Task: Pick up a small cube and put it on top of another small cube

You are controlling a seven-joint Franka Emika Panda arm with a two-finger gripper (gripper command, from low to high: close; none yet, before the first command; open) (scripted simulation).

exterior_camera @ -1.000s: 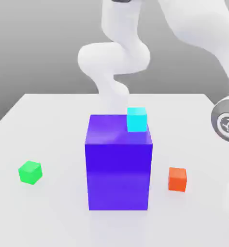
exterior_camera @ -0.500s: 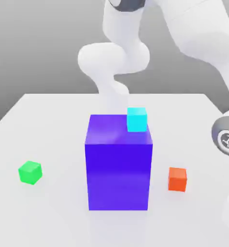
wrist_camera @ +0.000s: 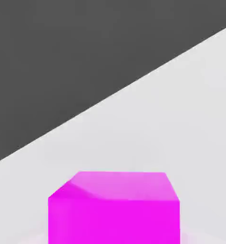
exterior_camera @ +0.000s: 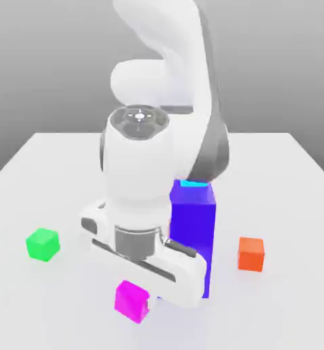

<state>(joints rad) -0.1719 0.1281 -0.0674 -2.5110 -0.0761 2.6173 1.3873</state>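
Exterior view: the magenta cube [exterior_camera: 132, 300] hangs under the gripper [exterior_camera: 139, 290], which is clamped on it just above the table [exterior_camera: 48, 164]; it looks light, rigid and smooth, best pinched on opposite flat faces. Nearby sit a green cube [exterior_camera: 42, 244], an orange cube [exterior_camera: 251, 253] and a cyan cube [exterior_camera: 194, 183] atop the tall blue block [exterior_camera: 192, 225], which stands closest in the way

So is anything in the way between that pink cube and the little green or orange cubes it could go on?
The magenta cube has open table toward the green cube. Toward the orange cube, the big blue block looks partly in line.
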